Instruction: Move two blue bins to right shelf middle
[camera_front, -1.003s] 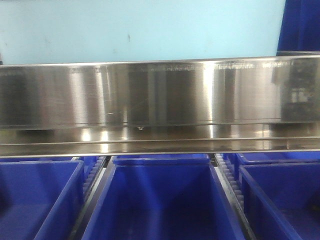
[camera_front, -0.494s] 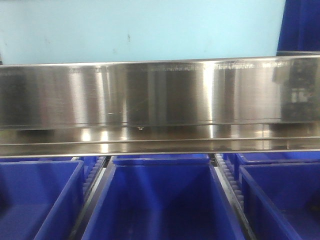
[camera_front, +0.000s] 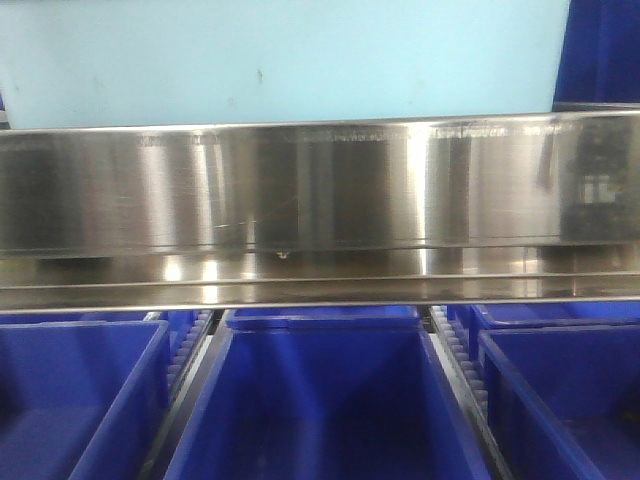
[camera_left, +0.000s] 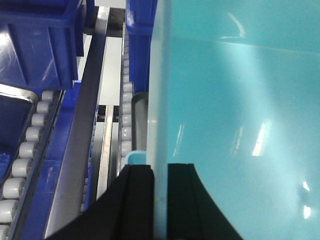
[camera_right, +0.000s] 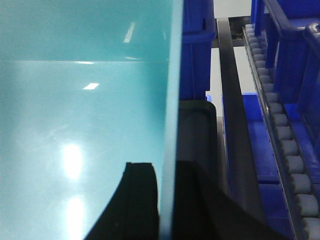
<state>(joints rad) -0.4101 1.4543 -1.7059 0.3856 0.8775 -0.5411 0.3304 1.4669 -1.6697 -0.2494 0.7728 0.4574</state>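
A light blue bin is held between both arms. Its smooth pale wall (camera_front: 280, 60) fills the top of the front view, above the steel shelf beam (camera_front: 320, 190). In the left wrist view my left gripper (camera_left: 160, 200) is shut on the bin's left wall (camera_left: 240, 110), one black finger on each side of the thin edge. In the right wrist view my right gripper (camera_right: 167, 200) is shut on the bin's right wall (camera_right: 85, 100) in the same way. The bin's inside shows in both wrist views.
Three dark blue bins stand side by side below the beam: left (camera_front: 70, 400), middle (camera_front: 320, 400), right (camera_front: 560, 400). Another dark blue bin (camera_front: 600, 50) shows at the top right. Roller tracks (camera_left: 30, 145) (camera_right: 285, 135) and metal rails run beside the held bin.
The pale wall at the top of the front view has shifted a little to the right. The shelf and the dark blue bins look the same.
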